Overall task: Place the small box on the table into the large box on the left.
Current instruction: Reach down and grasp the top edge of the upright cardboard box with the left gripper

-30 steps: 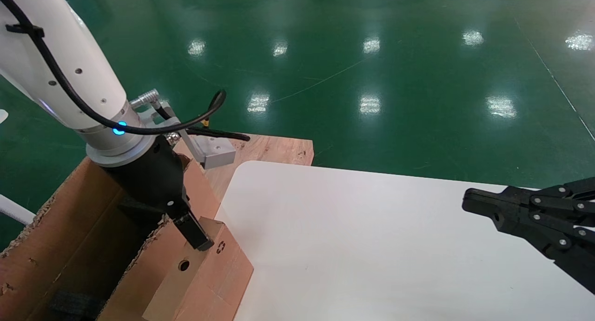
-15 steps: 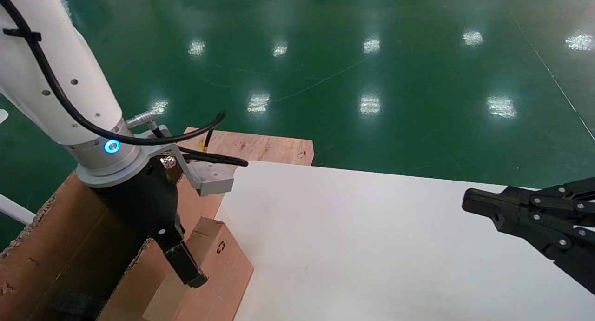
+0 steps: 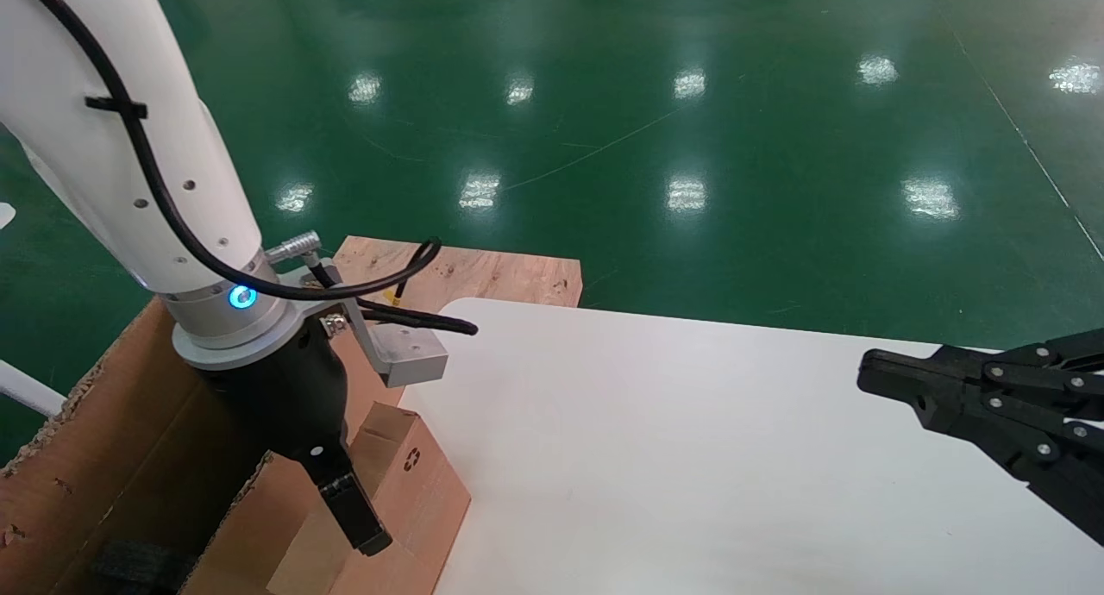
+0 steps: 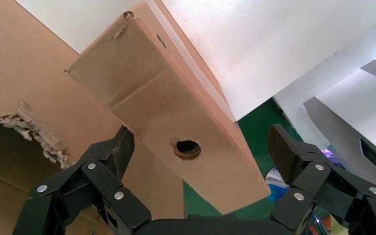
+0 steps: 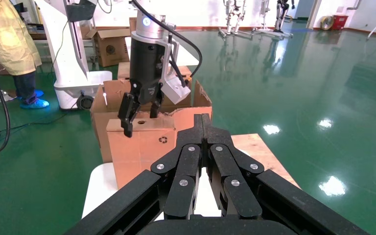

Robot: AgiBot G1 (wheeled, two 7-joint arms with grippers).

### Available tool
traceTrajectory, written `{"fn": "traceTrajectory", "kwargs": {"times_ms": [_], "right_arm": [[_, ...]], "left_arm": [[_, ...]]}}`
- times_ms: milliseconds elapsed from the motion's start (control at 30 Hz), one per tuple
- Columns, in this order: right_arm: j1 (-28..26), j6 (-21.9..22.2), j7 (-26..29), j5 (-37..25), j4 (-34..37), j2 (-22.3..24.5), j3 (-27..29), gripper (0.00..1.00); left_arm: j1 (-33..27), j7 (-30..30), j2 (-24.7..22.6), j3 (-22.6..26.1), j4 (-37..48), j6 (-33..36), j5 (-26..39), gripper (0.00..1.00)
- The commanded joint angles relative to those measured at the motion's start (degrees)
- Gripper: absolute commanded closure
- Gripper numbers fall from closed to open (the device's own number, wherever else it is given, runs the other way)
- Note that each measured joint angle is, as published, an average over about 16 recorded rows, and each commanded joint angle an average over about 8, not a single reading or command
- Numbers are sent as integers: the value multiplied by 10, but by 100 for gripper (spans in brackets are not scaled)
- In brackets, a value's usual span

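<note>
Small box (image 4: pixel 176 112): plain brown cardboard, round punched hole.

A robotics lab or test hall is shown: a glossy green floor (image 3: pixel 690 103) reflecting ceiling lights, other humanoid robots (image 5: pixel 235 14) standing at the far wall, stacked cartons (image 5: pixel 110 46), and a person in a yellow coat (image 5: pixel 10 44).
</note>
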State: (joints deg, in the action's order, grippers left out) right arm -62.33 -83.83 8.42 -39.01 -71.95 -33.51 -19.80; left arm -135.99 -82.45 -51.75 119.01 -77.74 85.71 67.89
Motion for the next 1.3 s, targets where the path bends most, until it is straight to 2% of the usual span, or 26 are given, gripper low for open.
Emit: {"fn": "traceTrajectory", "kwargs": {"times_ms": [33, 600, 933, 967, 1167, 1200, 1233, 1300], "right_arm": [[0, 0, 0, 0, 0, 0, 0, 100], [0, 0, 0, 0, 0, 0, 0, 100], [0, 0, 0, 0, 0, 0, 0, 100], [0, 0, 0, 0, 0, 0, 0, 96], [0, 0, 0, 0, 0, 0, 0, 21], [0, 0, 0, 0, 0, 0, 0, 8], [0, 0, 0, 0, 0, 0, 0, 0], [0, 0, 0, 0, 0, 0, 0, 0]], "left_arm": [[4, -2, -4, 2, 0, -4, -2, 0], [32, -84, -23, 30, 0, -59, 63, 0], [36, -97, -25, 32, 0, -65, 65, 0], [36, -97, -25, 32, 0, -65, 65, 0], [35, -97, -24, 32, 0, -65, 64, 0], [35, -97, -24, 32, 0, -65, 64, 7], [35, -97, -25, 32, 0, -65, 64, 20], [35, -97, -25, 32, 0, -65, 64, 45]]}}
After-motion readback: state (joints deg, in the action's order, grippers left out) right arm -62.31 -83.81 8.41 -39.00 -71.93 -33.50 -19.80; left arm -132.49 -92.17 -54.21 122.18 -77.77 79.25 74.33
